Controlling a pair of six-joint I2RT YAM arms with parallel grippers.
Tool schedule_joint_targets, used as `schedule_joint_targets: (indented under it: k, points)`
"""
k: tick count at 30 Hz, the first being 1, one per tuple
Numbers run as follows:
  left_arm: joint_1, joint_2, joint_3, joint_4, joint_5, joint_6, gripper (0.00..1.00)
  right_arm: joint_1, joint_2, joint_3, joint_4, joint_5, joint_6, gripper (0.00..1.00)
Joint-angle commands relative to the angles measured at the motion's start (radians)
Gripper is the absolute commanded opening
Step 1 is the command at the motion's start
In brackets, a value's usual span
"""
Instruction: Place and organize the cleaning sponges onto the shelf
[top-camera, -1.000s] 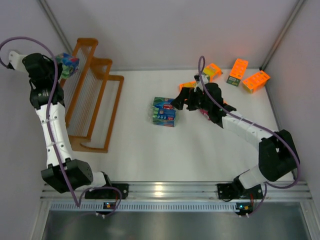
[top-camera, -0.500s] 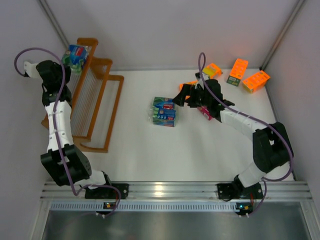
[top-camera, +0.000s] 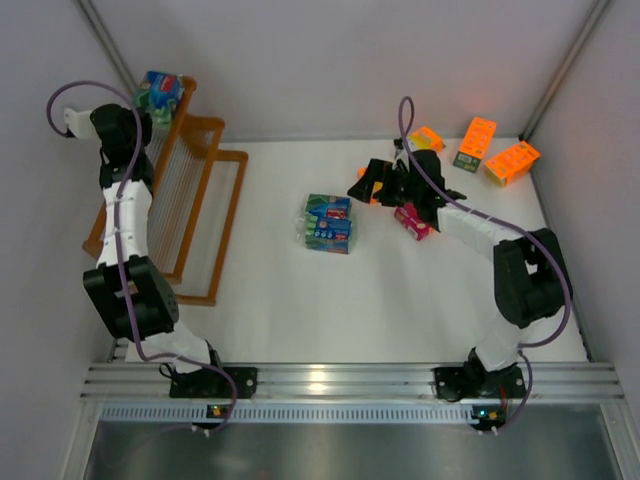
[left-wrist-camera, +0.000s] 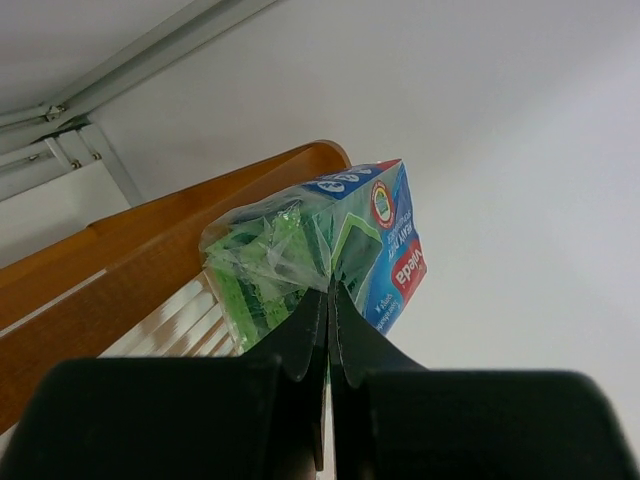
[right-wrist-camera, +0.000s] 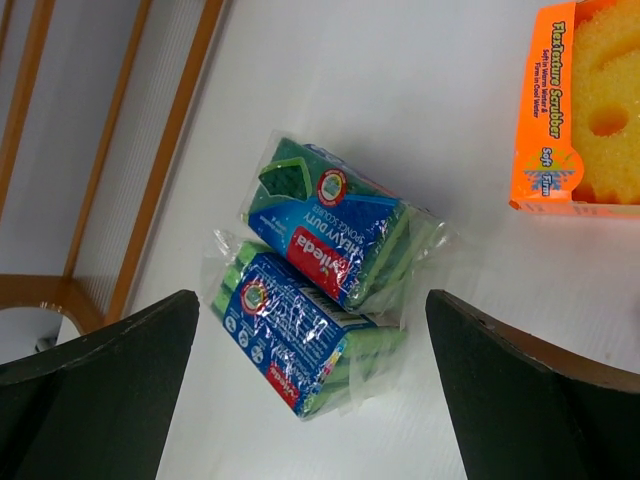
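My left gripper (left-wrist-camera: 329, 292) is shut on the crinkled wrap end of a blue-green sponge pack (left-wrist-camera: 375, 240). It holds that pack (top-camera: 160, 92) in the air over the top tier of the orange shelf (top-camera: 200, 190), whose rail (left-wrist-camera: 150, 250) runs just behind it. Two more blue-green packs (top-camera: 328, 222) lie side by side mid-table. My right gripper (top-camera: 360, 188) hovers just right of them, open, with both packs (right-wrist-camera: 330, 225) (right-wrist-camera: 290, 335) between its spread fingers (right-wrist-camera: 110, 370) and untouched.
Three orange sponge packs (top-camera: 427, 140) (top-camera: 477, 142) (top-camera: 513, 161) lie at the far right, and another (right-wrist-camera: 580, 110) sits beside my right gripper. A pink-red pack (top-camera: 412, 222) lies under the right arm. White walls close in on the left and at the back.
The left arm has swung the blue-green pack back and to the right, over the shelf's top tier. The right gripper has drawn slightly back from the two packs, still open.
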Motion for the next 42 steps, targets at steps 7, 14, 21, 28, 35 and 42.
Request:
schedule_joint_targets:
  k: [7,14,21,28,35,42]
  points:
    - [-0.022,0.058,0.076,0.051,0.032,0.002,0.00,-0.049,0.055,0.087,0.011,-0.063,0.015,0.99]
    - [-0.024,-0.076,0.031,0.047,-0.020,0.105,0.59,-0.054,0.030,0.055,0.056,-0.112,0.015,0.99]
    - [-0.021,-0.267,0.097,-0.138,-0.004,0.307,0.98,-0.054,-0.049,0.011,0.041,-0.087,-0.021,0.99]
    - [-0.272,-0.358,0.100,-0.360,0.207,0.528,0.96,-0.104,-0.201,-0.106,-0.008,-0.012,0.001,0.99]
    - [-0.732,-0.249,-0.125,-0.368,0.231,0.479,0.91,-0.134,-0.367,-0.221,-0.134,0.087,-0.051,0.99]
    - [-0.760,-0.154,-0.337,-0.341,0.190,0.467,0.89,-0.135,-0.464,-0.393,-0.035,0.013,-0.038,0.99]
